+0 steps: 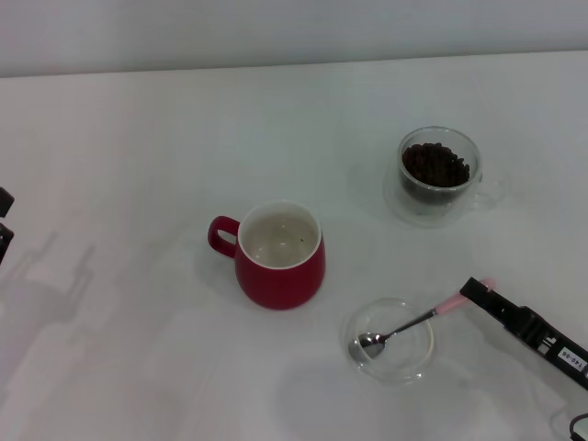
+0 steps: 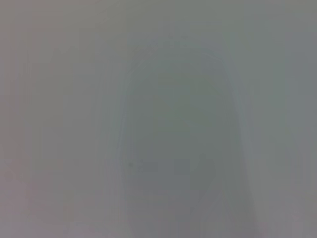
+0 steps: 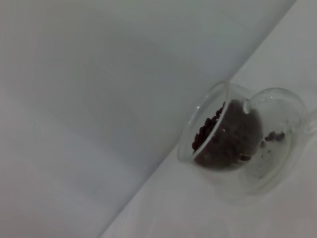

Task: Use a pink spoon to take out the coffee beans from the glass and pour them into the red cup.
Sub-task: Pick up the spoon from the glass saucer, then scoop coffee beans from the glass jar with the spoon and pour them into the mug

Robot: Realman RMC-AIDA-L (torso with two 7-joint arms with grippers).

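The pink spoon (image 1: 404, 326) lies with its metal bowl in a shallow clear glass dish (image 1: 418, 360) at the front right, its pink handle pointing back and right. My right gripper (image 1: 475, 291) is at the end of that handle, low over the table. The glass (image 1: 439, 175) stands at the back right with the coffee beans (image 1: 436, 165) heaped in it; the glass (image 3: 237, 144) and the beans (image 3: 218, 141) also show in the right wrist view. The red cup (image 1: 276, 257) stands in the middle, handle to the left. My left gripper (image 1: 3, 219) is parked at the far left edge, open.
The white table (image 1: 138, 138) reaches back to a pale wall. The left wrist view shows only a blank grey surface.
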